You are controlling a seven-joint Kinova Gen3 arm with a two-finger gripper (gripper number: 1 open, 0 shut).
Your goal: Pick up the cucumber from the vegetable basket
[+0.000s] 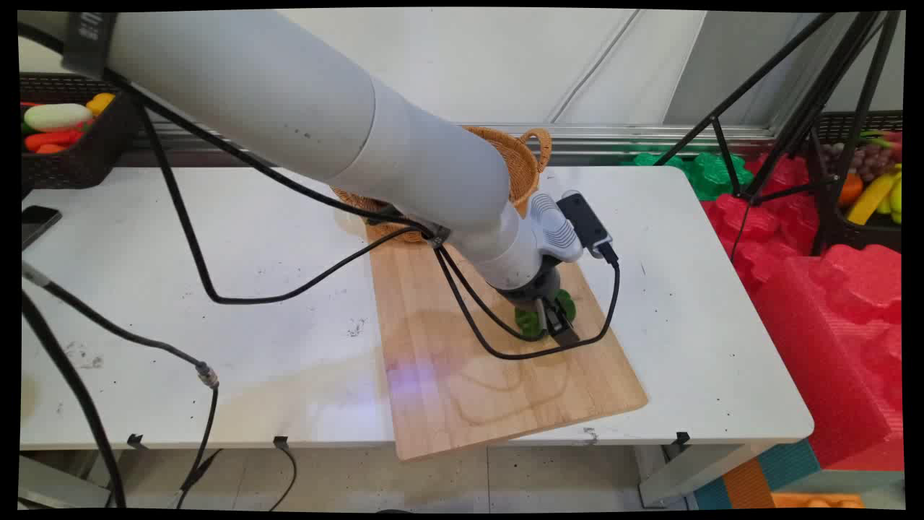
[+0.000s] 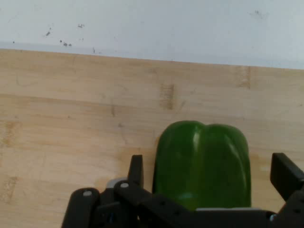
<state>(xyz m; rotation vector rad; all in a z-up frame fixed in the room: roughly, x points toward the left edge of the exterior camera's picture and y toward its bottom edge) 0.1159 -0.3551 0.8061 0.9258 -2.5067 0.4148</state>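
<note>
Main view, gripper: the gripper (image 1: 550,318) points down onto the wooden cutting board (image 1: 462,375), low over the board's right half, toward its 2 o'clock corner.
Main view, thing at the gripper: a green bell pepper (image 1: 532,323) lies on the board right at the fingertips; green shows on both sides of the black fingers, at 9 o'clock and at 1 o'clock of them, so the fingers reach down around it.
Main view, surroundings: a woven basket (image 1: 521,160) stands at the board's 12 o'clock end, mostly hidden behind the arm, well apart from the pepper. The board lies on the white table (image 1: 216,289), its 6 o'clock edge jutting past the table's near side. A black cable (image 1: 505,350) loops over the board at 8 o'clock of the pepper.

Hand view, pepper against gripper: the pepper (image 2: 202,164) sits between the two fingers, nearer the left one. The left finger (image 2: 136,170) stands just beside the pepper's 9 o'clock flank; the right finger (image 2: 285,175) is at 3 o'clock with a strip of bare board between it and the pepper.
Hand view, long axis: the pepper's lobed end points to 12 o'clock, away from the hand, so its long axis appears to run from 12 to 6 o'clock, across the fingers' closing line.
Hand view, gripper state: fingers apart, straddling the pepper, not clamped; whether the left finger touches it I cannot tell.
Hand view, beyond: the board (image 2: 71,118) fills the middle, the table (image 2: 152,23) lies at 12 o'clock.
</note>
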